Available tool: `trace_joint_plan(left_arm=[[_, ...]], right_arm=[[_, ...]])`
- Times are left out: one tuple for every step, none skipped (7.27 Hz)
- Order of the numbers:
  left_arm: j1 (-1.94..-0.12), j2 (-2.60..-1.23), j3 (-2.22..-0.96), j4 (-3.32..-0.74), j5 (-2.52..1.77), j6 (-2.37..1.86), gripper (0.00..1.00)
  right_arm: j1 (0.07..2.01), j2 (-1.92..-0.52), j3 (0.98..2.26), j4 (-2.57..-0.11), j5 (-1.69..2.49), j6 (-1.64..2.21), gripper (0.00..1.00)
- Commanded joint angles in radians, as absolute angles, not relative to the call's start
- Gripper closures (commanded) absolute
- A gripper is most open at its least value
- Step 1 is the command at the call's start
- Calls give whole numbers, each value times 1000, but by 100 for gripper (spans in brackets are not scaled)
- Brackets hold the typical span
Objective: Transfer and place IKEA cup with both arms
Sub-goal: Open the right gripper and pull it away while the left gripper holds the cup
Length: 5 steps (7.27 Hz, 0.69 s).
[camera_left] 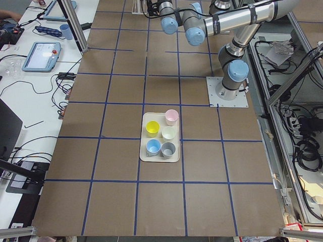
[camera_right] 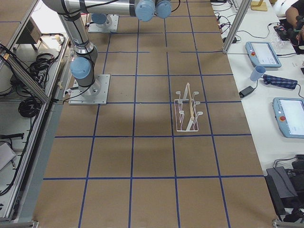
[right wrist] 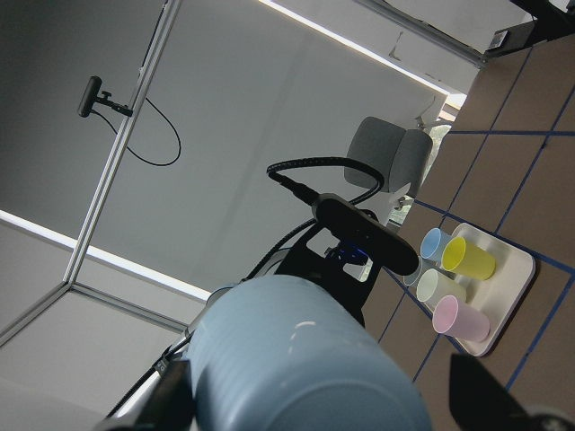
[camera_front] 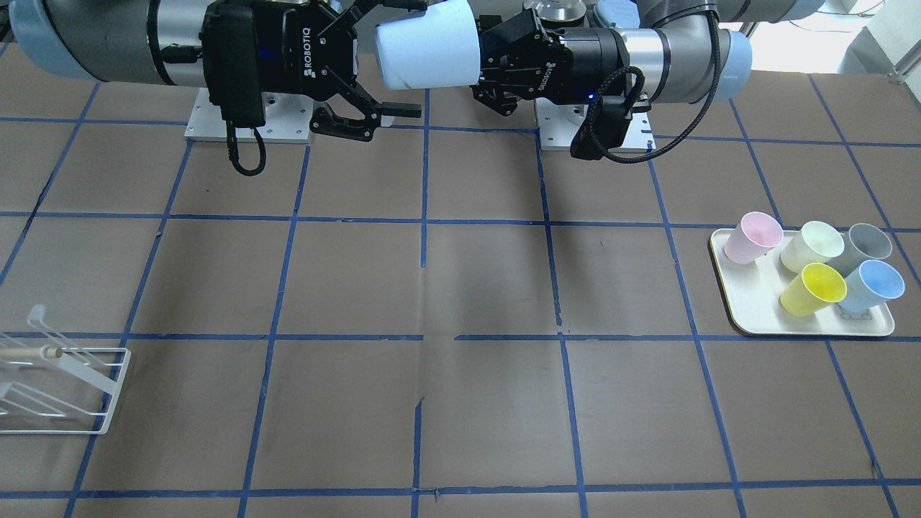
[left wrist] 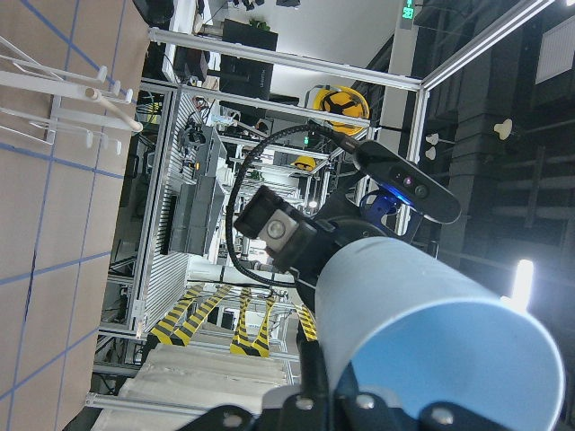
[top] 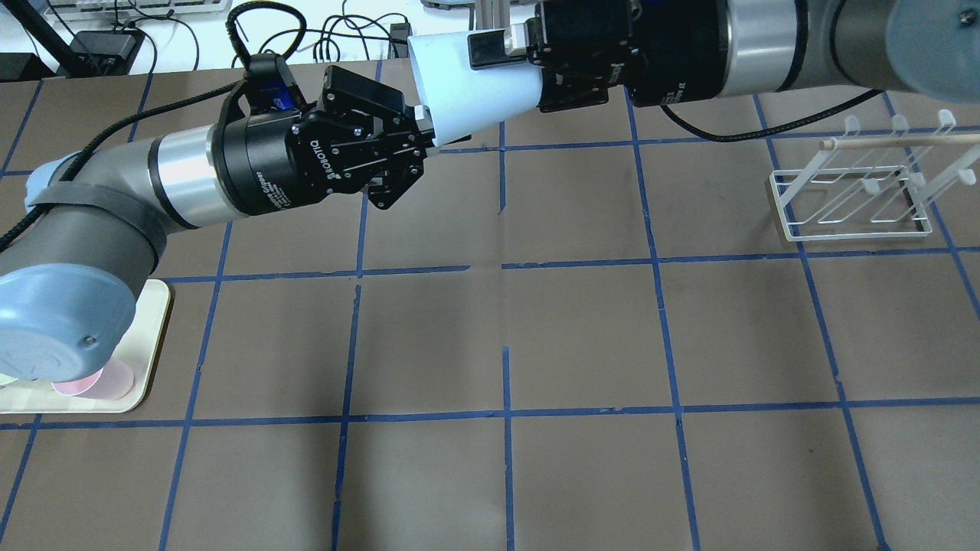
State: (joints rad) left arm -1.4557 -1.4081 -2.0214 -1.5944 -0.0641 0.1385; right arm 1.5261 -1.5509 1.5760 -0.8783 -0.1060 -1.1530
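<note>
While the left gripper (camera_front: 483, 68) clenches the IKEA cup (camera_front: 428, 50) at its wide rim end, holding it sideways in the air at twelve o'clock of the front-facing view, the right gripper (camera_front: 417, 56) has its jaws released, spread around the base end.

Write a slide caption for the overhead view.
Mid-air handover: left tool grips the pale blue cup; open right tool straddles it.
</note>
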Motion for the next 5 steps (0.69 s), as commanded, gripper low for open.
trace_joint_plan(left_arm=[[-1448, -1402, -2020, -1594, -31, 140, 100], [-1447, -1399, -2013, -1594, 0, 138, 100], [-1445, -1402, -2010, -1594, 2, 141, 100], [-1440, -1405, -2011, -1588, 17, 144, 100], [-1413, -1404, -2008, -1586, 106, 141, 100]], right_arm=[[1511, -1548, 1542, -885, -106, -1083, 0], [1485, -1546, 1514, -887, -112, -1024, 0], [1444, -1546, 1487, -887, -130, -1003, 0], [1396, -1546, 1479, -885, -182, -996, 0], [1359, -1548, 1477, -885, -248, -976, 0]])
